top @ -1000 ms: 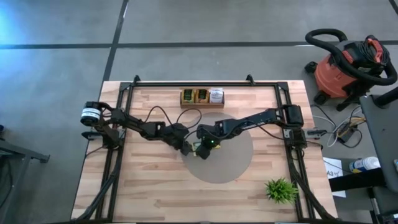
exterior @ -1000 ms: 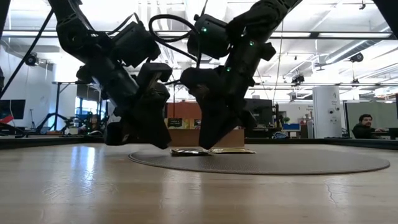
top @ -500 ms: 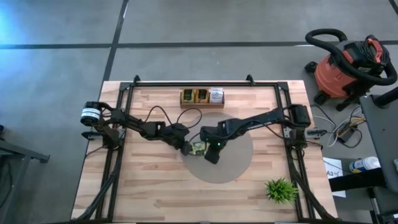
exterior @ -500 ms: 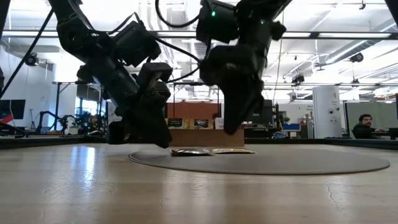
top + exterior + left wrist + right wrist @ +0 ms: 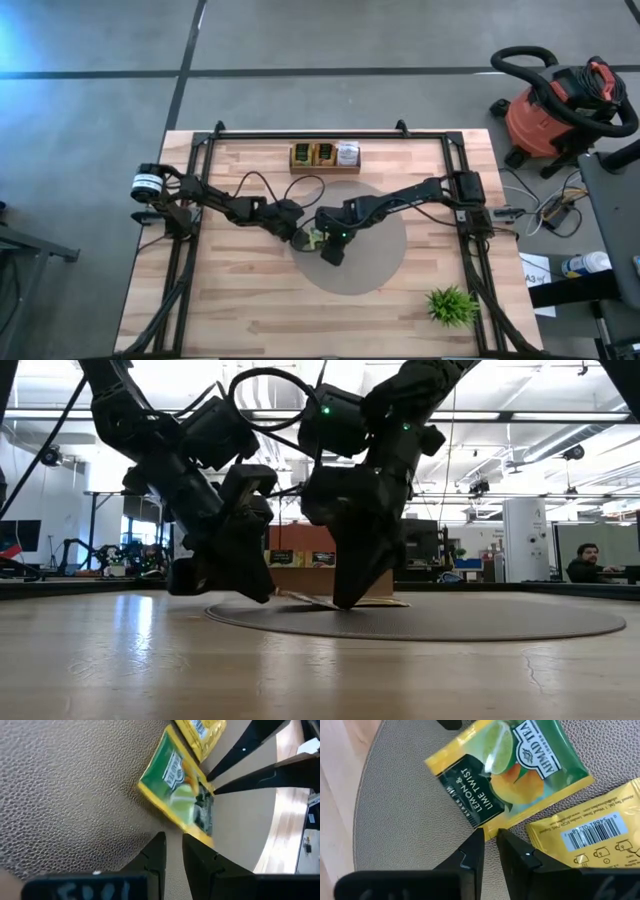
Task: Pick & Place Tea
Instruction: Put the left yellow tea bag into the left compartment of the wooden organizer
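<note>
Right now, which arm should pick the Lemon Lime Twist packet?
Right. The right gripper has its fingers at the edge of the Lemon Lime Twist packet. The left gripper sits close beside it too, fingers nearly shut.

Wooden tray (image 5: pixel 325 156) at table's far edge, green plant (image 5: pixel 451 305) near corner, red shop vac (image 5: pixel 556 108) on floor.

Narrow-gapped right pincer (image 5: pixel 490 836) at tea packet (image 5: pixel 507 770) edge

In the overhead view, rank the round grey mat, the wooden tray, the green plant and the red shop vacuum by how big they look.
Largest to smallest:
1. Round grey mat
2. Red shop vacuum, though it sits on the floor, farther from the camera
3. Wooden tray
4. Green plant, far from the tray
</note>
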You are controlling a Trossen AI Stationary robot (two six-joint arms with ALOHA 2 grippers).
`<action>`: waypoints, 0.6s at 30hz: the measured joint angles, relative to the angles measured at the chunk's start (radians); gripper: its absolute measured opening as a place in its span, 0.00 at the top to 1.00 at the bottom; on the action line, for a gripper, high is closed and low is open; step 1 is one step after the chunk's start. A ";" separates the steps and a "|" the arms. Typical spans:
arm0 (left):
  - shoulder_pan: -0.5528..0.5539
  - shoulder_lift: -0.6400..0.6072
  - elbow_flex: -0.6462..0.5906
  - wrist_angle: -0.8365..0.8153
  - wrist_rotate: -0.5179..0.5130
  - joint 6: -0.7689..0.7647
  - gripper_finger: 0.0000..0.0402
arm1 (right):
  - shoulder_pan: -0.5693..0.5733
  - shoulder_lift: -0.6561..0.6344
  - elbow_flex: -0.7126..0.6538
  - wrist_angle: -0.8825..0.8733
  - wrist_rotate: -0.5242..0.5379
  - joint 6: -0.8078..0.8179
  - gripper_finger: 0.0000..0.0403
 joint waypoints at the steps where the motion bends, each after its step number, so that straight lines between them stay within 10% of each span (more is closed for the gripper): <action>1: 0.000 0.000 0.000 -0.002 0.000 -0.006 0.86 | 0.000 0.004 0.000 0.001 0.000 0.002 0.85; 18: -0.005 0.001 0.018 -0.008 -0.060 -0.026 0.86 | -0.002 0.030 0.026 0.082 0.005 0.040 0.85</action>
